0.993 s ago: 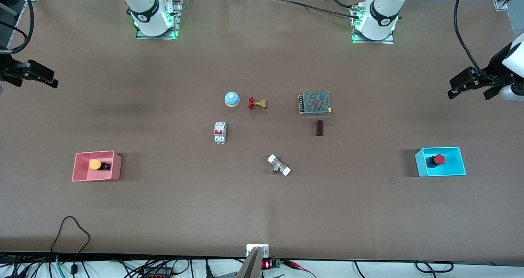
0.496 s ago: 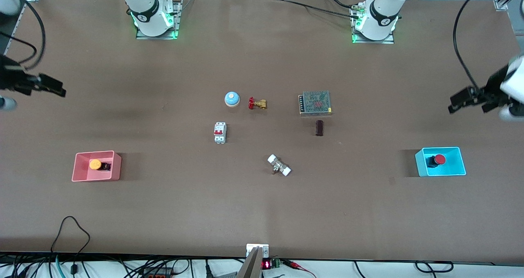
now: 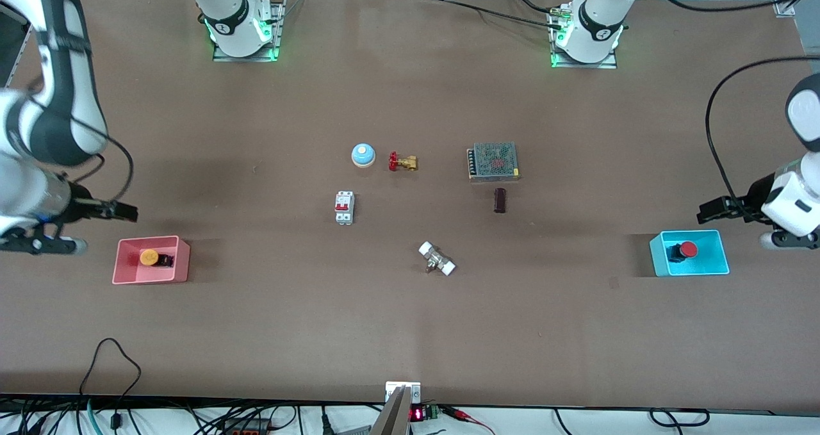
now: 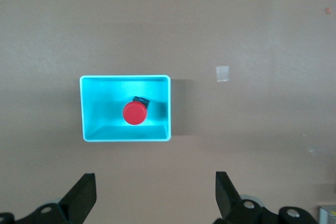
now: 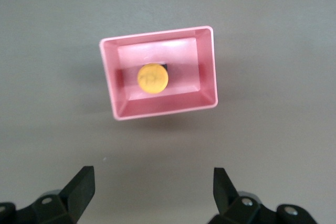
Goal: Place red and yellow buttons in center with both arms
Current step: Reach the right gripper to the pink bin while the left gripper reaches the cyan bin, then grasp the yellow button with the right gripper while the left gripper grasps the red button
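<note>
The yellow button [image 3: 149, 257] lies in the pink tray [image 3: 181, 259] at the right arm's end of the table. The right wrist view shows its cap [image 5: 153, 79] inside the tray [image 5: 207, 66]. The red button [image 3: 688, 249] lies in the cyan tray [image 3: 721, 255] at the left arm's end, and its cap shows in the left wrist view [image 4: 134, 113] inside the tray [image 4: 86, 108]. My right gripper [image 3: 125, 213] is open and empty, up over bare table beside the pink tray. My left gripper [image 3: 706, 213] is open and empty, up over bare table beside the cyan tray. The brown table center [image 3: 416, 214] holds several objects.
Around the center stand a blue-and-white bell [image 3: 362, 155], a brass valve with a red handwheel [image 3: 402, 162], a metal mesh box [image 3: 492, 161], a white circuit breaker [image 3: 344, 207], a dark cylinder [image 3: 500, 200] and a white-ended fitting [image 3: 437, 259].
Both arms have swung in from the table's ends and come down toward their trays. Both grippers stay open and empty. The buttons have not moved.
</note>
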You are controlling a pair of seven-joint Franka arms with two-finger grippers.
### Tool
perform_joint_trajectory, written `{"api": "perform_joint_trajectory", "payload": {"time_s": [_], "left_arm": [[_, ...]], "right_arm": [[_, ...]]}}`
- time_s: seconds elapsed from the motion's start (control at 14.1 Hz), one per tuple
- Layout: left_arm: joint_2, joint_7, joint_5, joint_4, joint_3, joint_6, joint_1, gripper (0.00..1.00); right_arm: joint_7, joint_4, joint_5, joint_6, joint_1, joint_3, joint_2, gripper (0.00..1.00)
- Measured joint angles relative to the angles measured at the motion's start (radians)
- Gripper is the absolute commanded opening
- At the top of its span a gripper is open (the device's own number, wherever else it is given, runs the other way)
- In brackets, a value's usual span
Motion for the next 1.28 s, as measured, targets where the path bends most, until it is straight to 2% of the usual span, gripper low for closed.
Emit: {"api": "perform_joint_trajectory", "payload": {"time_s": [0.35, 0.85, 0.99, 1.28], "left_arm": [[0.139, 0.043, 0.0, 0.001, 0.001, 0.117, 0.048, 1.0], [0.268, 0.057, 0.0, 0.002, -0.002, 0.223, 0.064, 1.0], [0.282, 0.057, 0.0, 0.002, -0.002, 0.237, 0.062, 0.92], [0.295, 0.057, 0.0, 0.002, -0.002, 0.25, 0.062, 0.57]], "right_arm": [[-0.004, 0.088, 0.0, 0.07, -0.021, -0.003, 0.155, 1.0], [-0.008, 0.109, -0.001, 0.159, -0.021, -0.001, 0.241, 1.0], [-0.012, 0.11, -0.001, 0.162, -0.02, 0.001, 0.251, 1.0], [-0.041, 0.11, -0.001, 0.186, -0.02, 0.003, 0.272, 1.0]]}}
